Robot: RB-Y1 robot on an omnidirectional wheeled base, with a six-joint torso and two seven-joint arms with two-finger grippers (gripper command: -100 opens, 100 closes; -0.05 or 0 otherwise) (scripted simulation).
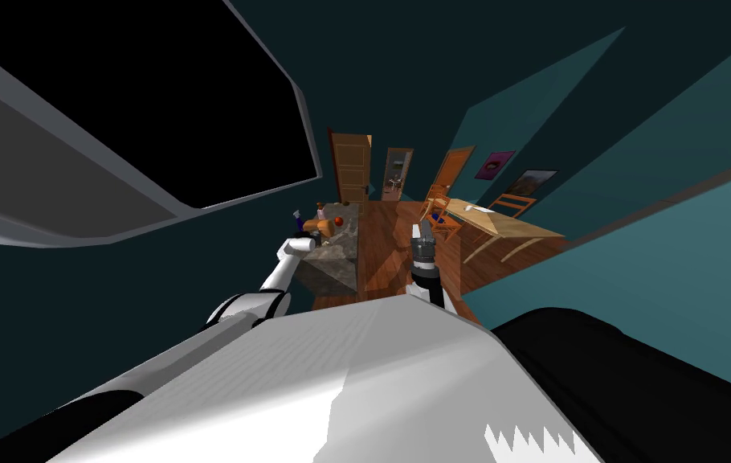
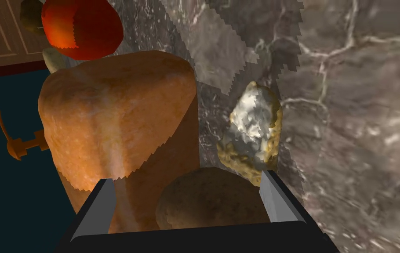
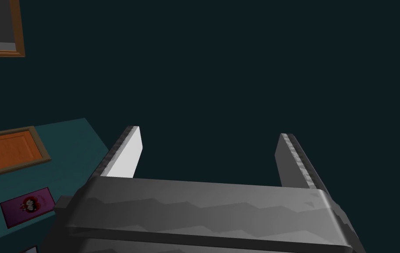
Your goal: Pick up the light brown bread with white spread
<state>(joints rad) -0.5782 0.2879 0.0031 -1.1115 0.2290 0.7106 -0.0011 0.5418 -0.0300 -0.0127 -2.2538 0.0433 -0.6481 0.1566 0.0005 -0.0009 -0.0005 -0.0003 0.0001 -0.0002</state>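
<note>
The light brown bread with white spread (image 2: 252, 131) lies on the grey marbled counter (image 2: 353, 110), a small lumpy slice with a pale top. My left gripper (image 2: 190, 197) hovers close over the counter, open. The slice sits just beyond one of its fingertips (image 2: 270, 193), at the outer side rather than between the two. Between the fingers lies a round brown bun (image 2: 212, 202). In the head view the left gripper (image 1: 308, 241) reaches over the counter's end (image 1: 332, 269). My right gripper (image 3: 208, 149) is open and holds nothing; it is raised in front of my chest (image 1: 418, 233).
A big orange loaf (image 2: 115, 118) stands against the other left finger, with a red fruit (image 2: 82, 26) behind it. Beyond the counter is wooden floor, a wooden table with chairs (image 1: 508, 225) and a brown door (image 1: 350, 165).
</note>
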